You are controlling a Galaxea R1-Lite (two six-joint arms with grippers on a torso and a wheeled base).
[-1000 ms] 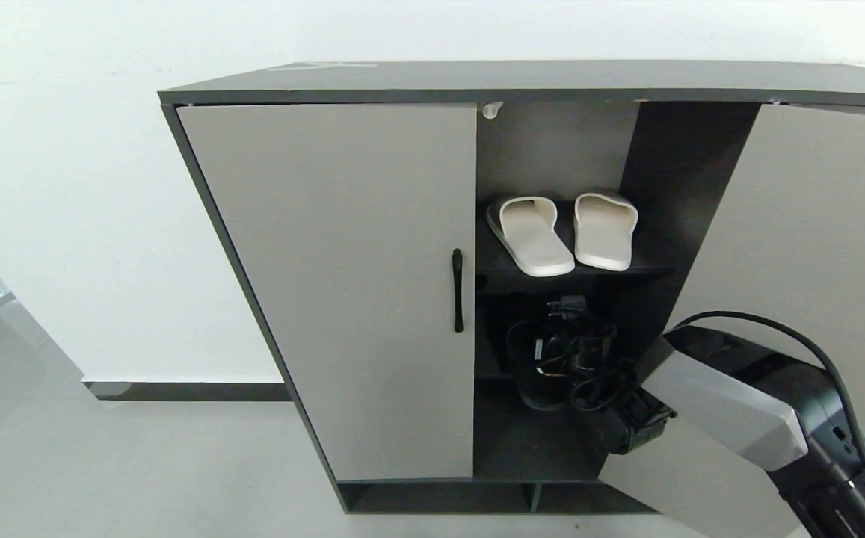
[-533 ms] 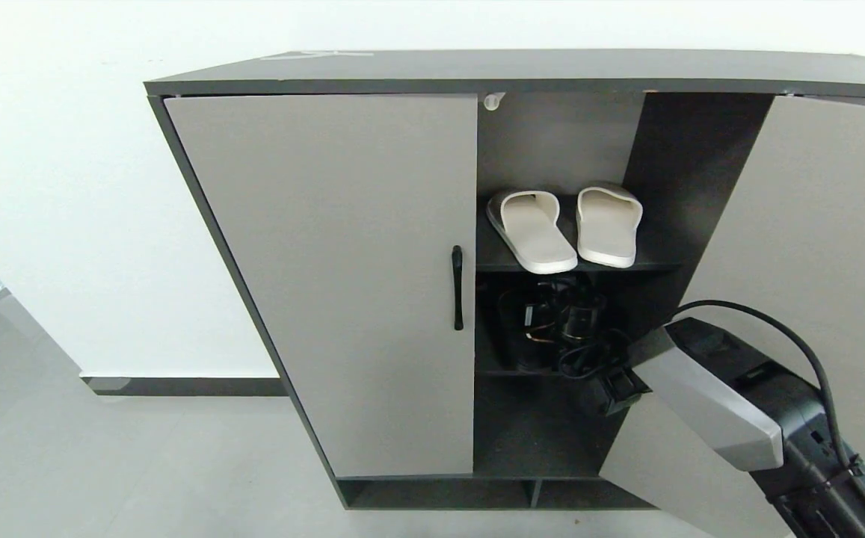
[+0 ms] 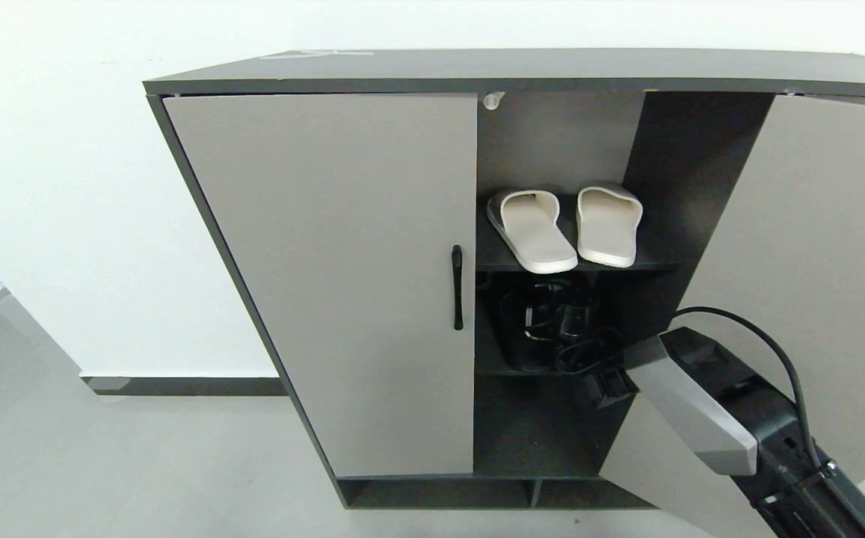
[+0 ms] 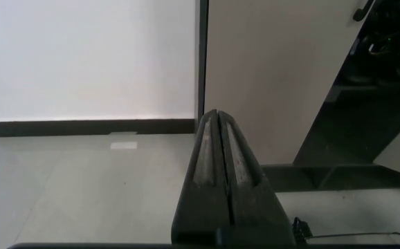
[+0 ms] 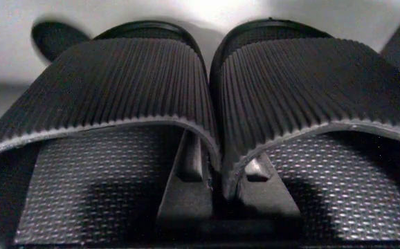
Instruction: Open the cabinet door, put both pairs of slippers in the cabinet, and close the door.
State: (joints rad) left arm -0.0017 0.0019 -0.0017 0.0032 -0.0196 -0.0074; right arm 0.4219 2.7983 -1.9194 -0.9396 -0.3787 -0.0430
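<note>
The cabinet (image 3: 477, 71) stands with its right door (image 3: 813, 261) swung wide and its left door (image 3: 327, 284) shut, so the opening step is done. One pair is stowed: the white slippers (image 3: 533, 232) lie side by side on the upper shelf (image 3: 656, 265), toes pointing into the cabinet. The second pair, the black slippers (image 5: 117, 83), is inside the compartment just below, over the middle shelf (image 3: 492, 370). The right arm reaches in from the open door's side to hold them there. In the right wrist view the right gripper (image 5: 219, 173) is clamped on the two ribbed straps where they meet, with a finger under each inner edge, so both black slippers are held as one bundle. The head view is too dark in that compartment to tell whether their soles rest on the shelf or hang just above it. The left gripper (image 4: 218, 121) has its fingers pressed flat together with nothing between them. It hangs low over the grey floor (image 4: 82, 187), in front of the closed left door and well apart from the slippers. By my reading the task is well past halfway — door open, one pair placed, the other inside but not released. What is left is to set the black pair down, let go, draw the right arm clear of the opening, and then close the right door. That door cannot close while the arm lies across its path.
</note>
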